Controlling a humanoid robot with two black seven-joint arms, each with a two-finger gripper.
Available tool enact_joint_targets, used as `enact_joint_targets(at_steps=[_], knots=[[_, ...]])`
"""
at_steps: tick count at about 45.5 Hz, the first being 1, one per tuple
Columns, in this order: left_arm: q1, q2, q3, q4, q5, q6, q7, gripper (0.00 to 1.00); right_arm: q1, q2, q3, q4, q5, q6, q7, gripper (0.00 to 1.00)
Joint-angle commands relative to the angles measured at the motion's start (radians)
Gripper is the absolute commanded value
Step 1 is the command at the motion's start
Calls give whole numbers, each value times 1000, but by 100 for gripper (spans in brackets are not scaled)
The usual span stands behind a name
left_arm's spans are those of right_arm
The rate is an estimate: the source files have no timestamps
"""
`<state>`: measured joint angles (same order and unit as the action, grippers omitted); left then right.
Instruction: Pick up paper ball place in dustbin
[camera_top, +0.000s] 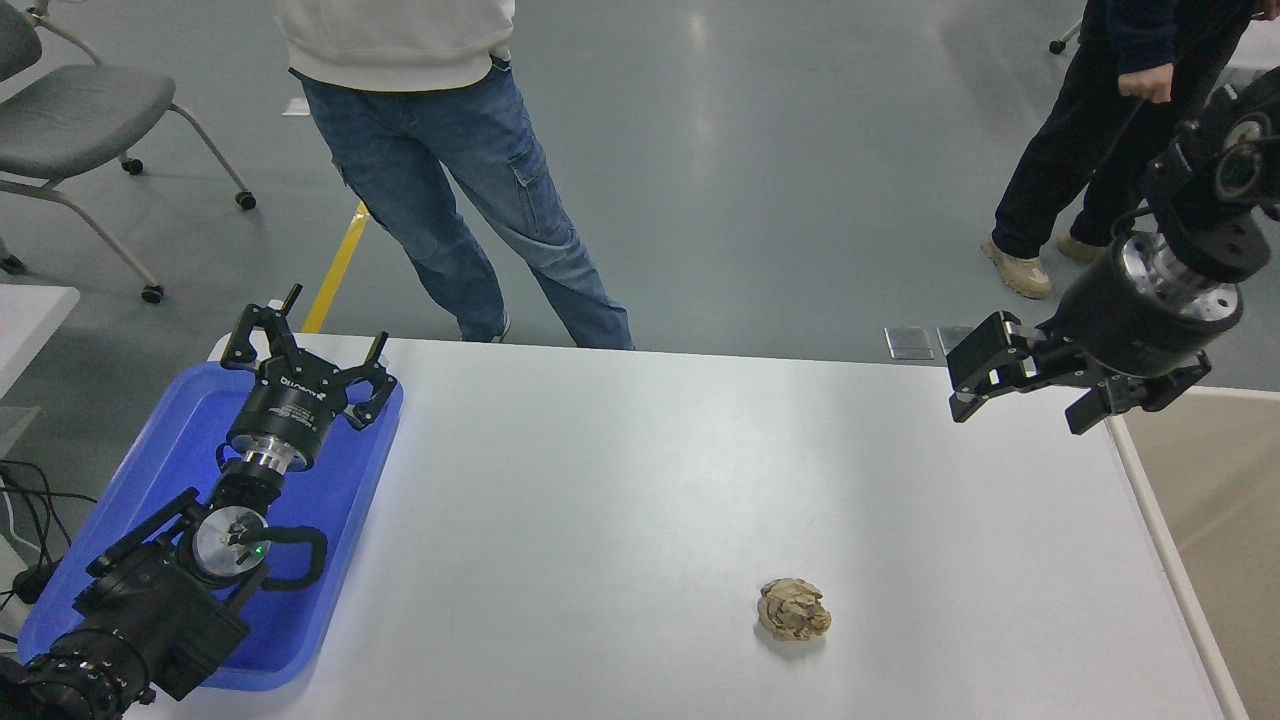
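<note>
A grey floor runs behind the white tabletop (640, 450), and from there everything I care about can be placed against the paper ball (794, 609). My right claw (1035, 395) hangs in the air beyond the ball and off to its right, near the tabletop's far right corner, its fingers spread wide and holding nothing. It is well apart from the ball, with bare surface between us. The ball itself sits alone on the near half of the tabletop, crumpled and tan, touching nothing else. To its right, past the tabletop's edge, I can see the beige inside and thin pale rim of the dustbin (1165, 530), only partly in frame. Far to the ball's left my left claw (305, 350) is parked over the blue tray (330, 520), its fingers apart and empty too. Beyond the ball, on the far side, one person (440, 150) in jeans stands at the tabletop's edge and another person (1100, 130) in dark clothes stands beyond my right arm; a grey chair (80, 110) is off at the far left. As I judge it, none of the work is done: the ball is not yet grasped, so reaching down to it, closing on it, carrying it rightward and dropping it in the dustbin all remain.
</note>
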<state>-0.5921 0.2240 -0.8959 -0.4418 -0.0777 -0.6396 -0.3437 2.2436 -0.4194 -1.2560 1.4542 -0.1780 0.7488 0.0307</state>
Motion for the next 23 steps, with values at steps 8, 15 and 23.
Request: enact_joint_targets(at_steps=[8,15,23], knots=[[0,0,0,0,1,0,0,100,1,2,9,0,0,0,0,100],[0,0,0,0,0,0,0,100,1,2,9,0,0,0,-2,100],[0,0,0,0,0,0,0,100,4,2,9,0,0,0,0,100]])
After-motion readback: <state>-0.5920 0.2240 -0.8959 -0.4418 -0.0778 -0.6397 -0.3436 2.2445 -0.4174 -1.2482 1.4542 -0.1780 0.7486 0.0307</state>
